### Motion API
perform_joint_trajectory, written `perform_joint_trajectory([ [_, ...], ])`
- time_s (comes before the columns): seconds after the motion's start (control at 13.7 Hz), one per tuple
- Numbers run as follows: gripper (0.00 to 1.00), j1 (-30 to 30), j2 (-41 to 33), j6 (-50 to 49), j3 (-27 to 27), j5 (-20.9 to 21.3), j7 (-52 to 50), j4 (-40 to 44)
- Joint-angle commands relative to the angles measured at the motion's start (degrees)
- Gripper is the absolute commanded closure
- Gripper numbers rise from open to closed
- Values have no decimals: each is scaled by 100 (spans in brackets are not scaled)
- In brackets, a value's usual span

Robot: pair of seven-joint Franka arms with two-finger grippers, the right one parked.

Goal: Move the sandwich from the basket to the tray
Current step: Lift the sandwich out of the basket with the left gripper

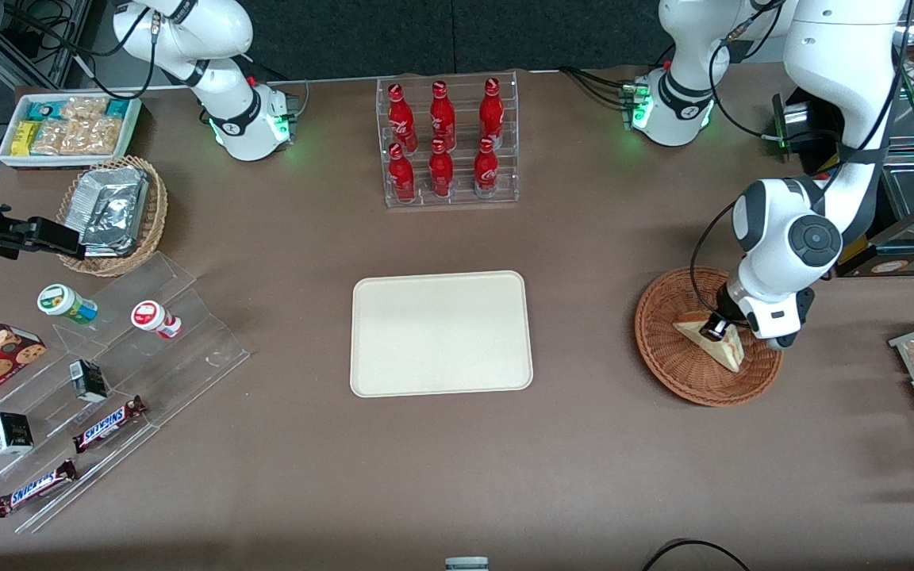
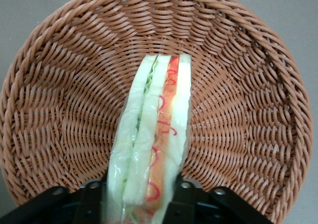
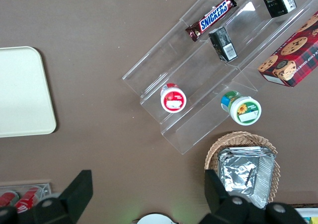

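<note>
So the gripper (image 1: 717, 327) is down inside the basket (image 1: 667, 361), fingers (image 2: 185, 196) clamped on either side of the sandwich (image 2: 154, 139), which sits wedged between them. The tray (image 1: 441, 333) lies well apart, toward the parked arm's end.

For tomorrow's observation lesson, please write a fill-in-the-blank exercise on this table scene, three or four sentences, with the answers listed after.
1. The sandwich lies in the round woven ____.
2. The gripper is down at the sandwich, one finger on each ____ of it.
3. The cream tray has ____ on it.
4. The clear rack nearer the arm bases than the tray holds ____ red bottles.

Missing words: basket; side; nothing; six
</note>
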Motion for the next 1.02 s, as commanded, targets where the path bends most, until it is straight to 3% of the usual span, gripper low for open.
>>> perform_joint_trajectory([
  [0.0,100,-12,-89,66,4,55,-161,70],
  [0.15,100,-38,-237,-257,-4,64,-205,272],
  [0.37,100,-91,-528,-2317,-109,99,-38,1279],
  [0.59,100,-91,-546,-3912,-548,90,216,2475],
  [0.95,100,-91,-476,-4558,-1663,55,112,3358],
])
